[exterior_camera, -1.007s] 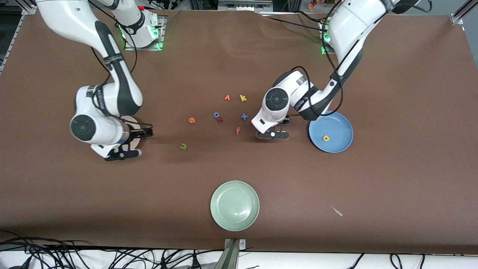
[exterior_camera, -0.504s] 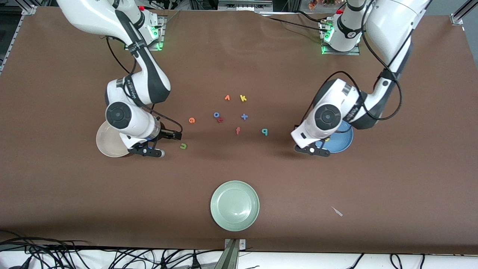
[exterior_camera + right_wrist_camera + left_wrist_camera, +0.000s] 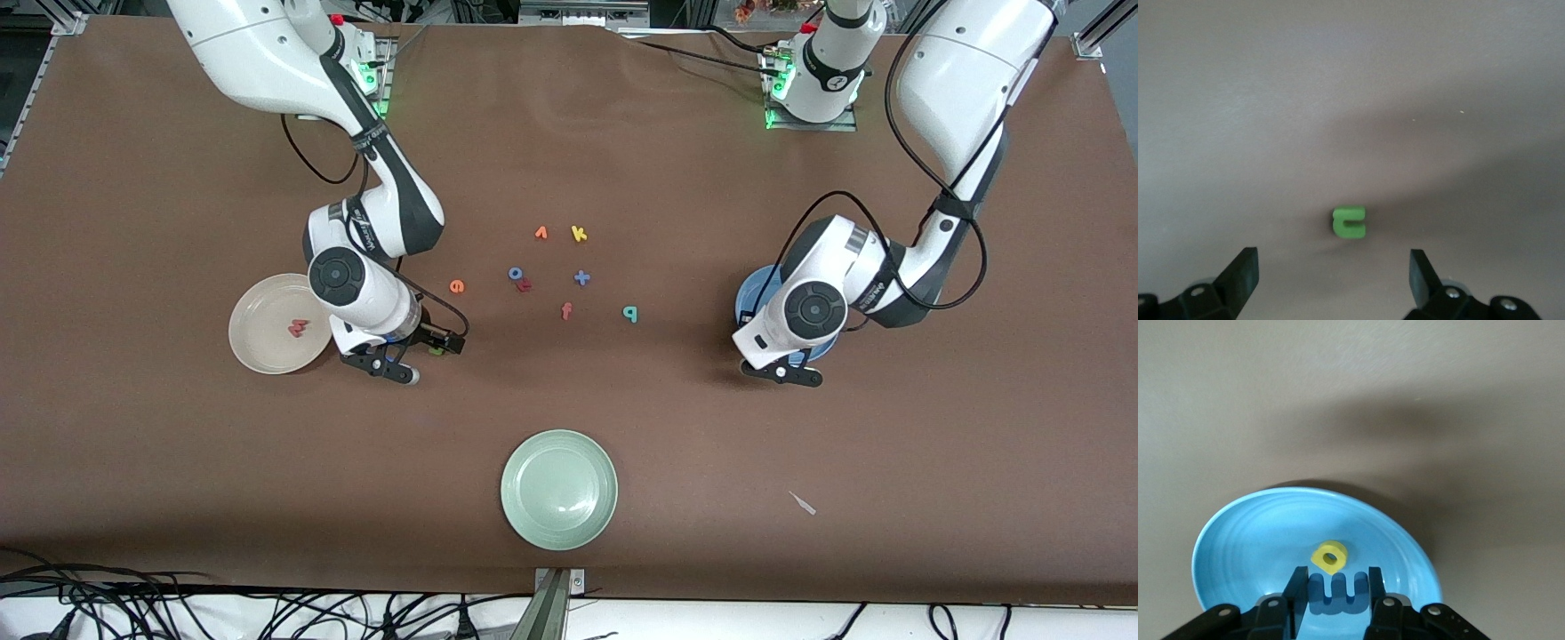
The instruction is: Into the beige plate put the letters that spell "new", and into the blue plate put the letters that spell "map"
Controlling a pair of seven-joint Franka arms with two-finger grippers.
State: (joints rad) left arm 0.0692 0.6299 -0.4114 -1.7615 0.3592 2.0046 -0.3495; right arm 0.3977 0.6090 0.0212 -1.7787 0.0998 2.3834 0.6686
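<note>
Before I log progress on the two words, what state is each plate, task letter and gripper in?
beige plate: holds red-pink w
blue plate: holds yellow a
blue m: gripped over blue plate
left gripper: shut on blue m
right gripper: open over green n
orange e, teal p: on table

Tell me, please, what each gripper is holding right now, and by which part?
The left gripper, over the blue plate, pinches the blue "m" by its two outer sides. The right gripper holds nothing; it is open over the green "n".
</note>
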